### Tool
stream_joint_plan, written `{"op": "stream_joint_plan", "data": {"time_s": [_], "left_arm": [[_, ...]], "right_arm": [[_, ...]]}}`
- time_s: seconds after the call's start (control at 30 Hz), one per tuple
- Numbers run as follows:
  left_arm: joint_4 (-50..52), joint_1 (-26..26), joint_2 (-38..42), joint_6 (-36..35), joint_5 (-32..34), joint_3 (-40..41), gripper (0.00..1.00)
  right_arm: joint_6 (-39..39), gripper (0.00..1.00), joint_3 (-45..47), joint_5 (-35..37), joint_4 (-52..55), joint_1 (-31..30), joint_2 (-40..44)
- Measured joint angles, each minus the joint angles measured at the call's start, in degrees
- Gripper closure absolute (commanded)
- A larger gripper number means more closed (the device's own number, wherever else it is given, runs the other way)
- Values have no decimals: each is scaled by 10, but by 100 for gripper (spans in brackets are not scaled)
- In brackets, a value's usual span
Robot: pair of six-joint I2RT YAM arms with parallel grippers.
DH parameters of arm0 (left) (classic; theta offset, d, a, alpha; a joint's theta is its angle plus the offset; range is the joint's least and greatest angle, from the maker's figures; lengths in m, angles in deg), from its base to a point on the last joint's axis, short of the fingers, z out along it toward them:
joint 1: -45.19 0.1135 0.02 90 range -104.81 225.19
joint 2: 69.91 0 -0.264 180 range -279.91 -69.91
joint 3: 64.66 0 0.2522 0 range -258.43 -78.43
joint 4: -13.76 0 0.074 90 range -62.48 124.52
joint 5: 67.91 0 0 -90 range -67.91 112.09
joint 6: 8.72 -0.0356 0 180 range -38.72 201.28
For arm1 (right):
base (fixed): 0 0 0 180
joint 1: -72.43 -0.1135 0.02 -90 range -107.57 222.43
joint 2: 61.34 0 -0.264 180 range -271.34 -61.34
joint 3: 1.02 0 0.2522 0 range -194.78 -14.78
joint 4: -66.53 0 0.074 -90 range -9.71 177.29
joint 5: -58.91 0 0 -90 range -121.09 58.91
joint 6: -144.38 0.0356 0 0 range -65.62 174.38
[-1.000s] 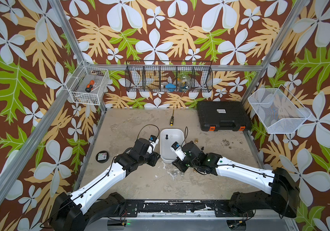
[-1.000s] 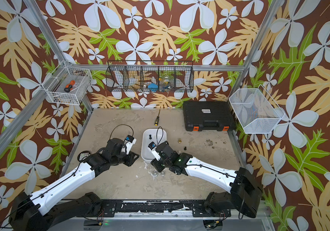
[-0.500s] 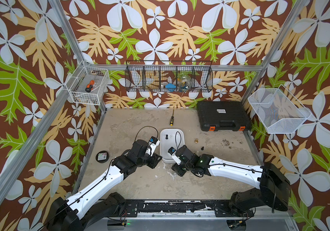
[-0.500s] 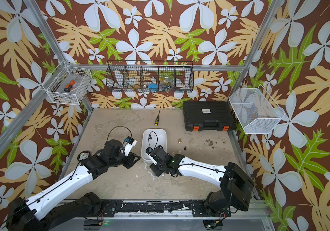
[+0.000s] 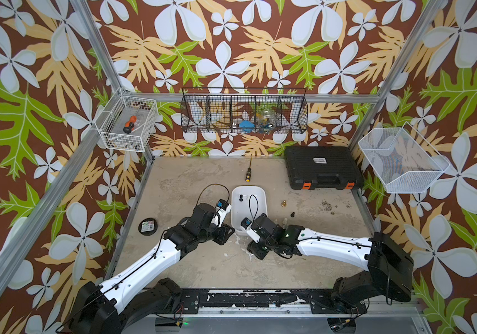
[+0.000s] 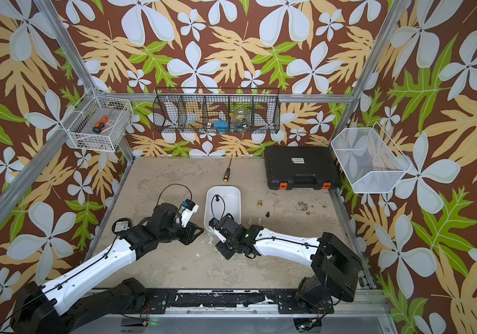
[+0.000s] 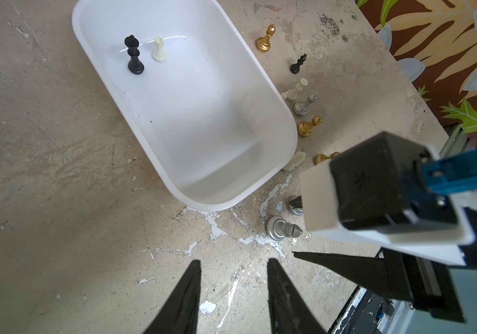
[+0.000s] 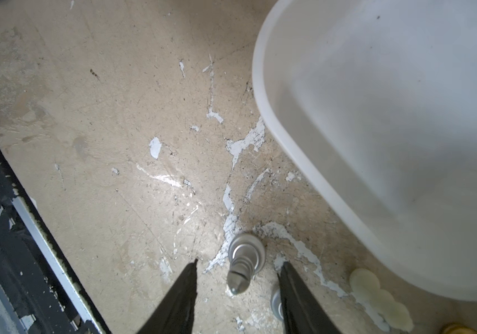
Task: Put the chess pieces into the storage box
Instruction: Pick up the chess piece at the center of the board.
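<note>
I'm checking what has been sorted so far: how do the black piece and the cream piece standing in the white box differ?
Colour: the black piece is dark, and the cream piece is pale.
Height: the black piece is clearly taller than the cream piece.
Build: the black piece looks slimmer for its height, and the cream piece looks squatter.
Shared: both stand upright, side by side but not touching, inside the storage box near one end.
</note>
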Motion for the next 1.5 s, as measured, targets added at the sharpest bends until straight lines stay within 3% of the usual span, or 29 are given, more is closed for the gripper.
{"op": "stream_joint_plan", "data": {"time_s": [0.4,0.93,1.13,1.37,1.5], "left_arm": [[0,0,-10,0,3,0,59],[0,0,-19,0,13,0,59],[0,0,-10,0,16,0,57],[-6,0,17,0,31,-7,54],[-17,0,17,5,45,-9,53]], "right_arm": [[-7,61,13,1,-18,0,-21],[-15,92,17,0,-36,0,-23],[-15,94,7,-1,-29,5,1],[-1,95,-49,-41,-36,92,37],[-2,95,-132,-13,-36,126,-13]]}}
